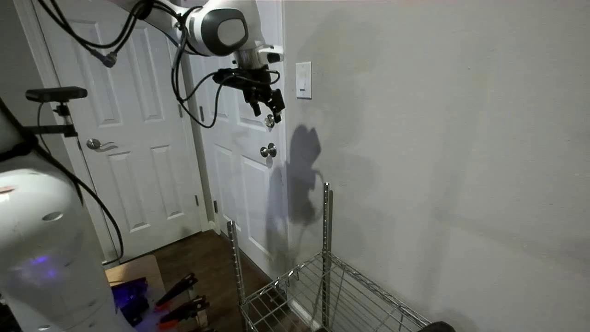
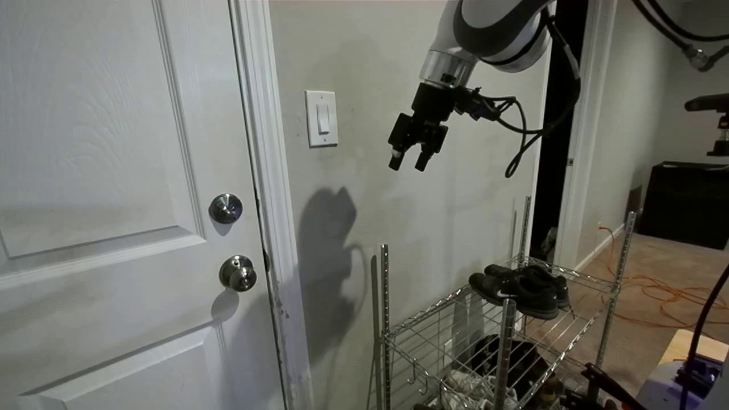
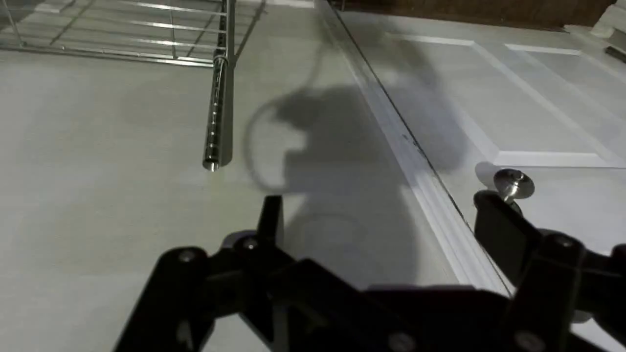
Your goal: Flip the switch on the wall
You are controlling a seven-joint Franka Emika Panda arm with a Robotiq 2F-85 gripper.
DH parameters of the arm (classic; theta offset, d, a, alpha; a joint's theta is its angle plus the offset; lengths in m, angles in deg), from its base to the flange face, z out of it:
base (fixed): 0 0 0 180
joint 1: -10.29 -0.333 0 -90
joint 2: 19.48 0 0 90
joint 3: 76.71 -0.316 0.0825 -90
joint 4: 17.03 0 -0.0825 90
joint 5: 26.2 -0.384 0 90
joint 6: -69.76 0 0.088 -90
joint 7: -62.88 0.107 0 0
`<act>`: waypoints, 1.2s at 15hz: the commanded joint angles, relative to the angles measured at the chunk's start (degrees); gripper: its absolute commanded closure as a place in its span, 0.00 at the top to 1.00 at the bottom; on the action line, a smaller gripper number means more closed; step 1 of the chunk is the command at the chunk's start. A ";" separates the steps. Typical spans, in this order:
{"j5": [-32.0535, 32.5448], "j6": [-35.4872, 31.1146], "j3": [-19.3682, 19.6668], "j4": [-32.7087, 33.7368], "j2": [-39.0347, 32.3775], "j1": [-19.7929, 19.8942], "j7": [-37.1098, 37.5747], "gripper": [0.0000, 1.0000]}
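An arm [image 2: 501, 31] hangs in the room near a light-grey wall [image 1: 438, 138], its jaws spread well apart with nothing between them — and the switch [image 1: 303, 80] sits, untouched, on that wall just beside the door frame [image 2: 273, 171]. The gap between jaws and switch is the story: the jaws stand off the wall, the switch lies across from them, and in both exterior views it appears a little higher than the fingertips [image 2: 421, 163]. Whether the jaws face it squarely or stand somewhat along the wall from it, the views leave unsettled. The switch's long axis runs upright, as does the paddle [image 2: 323, 119] at its centre; which end of the paddle is pressed in is too fine to tell. The jaws point mostly down, with a slight lean, rather than straight at it. The wrist view takes in the wall, the door [image 3: 538, 112] and a rack [image 3: 215, 117], but no switch. The next move likely calls for a lift and a reach to the wall, so that one fingertip meets an end of the paddle — too low a push would probably land on bare wall.
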 commanded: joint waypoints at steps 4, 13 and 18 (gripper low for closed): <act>12.76 -6.94 -2.41 4.13 -2.81 1.58 1.11 1.00; 15.60 -8.64 -1.78 4.03 -2.32 0.97 0.11 1.00; 15.61 -8.65 -1.79 4.04 -2.32 0.98 0.11 0.99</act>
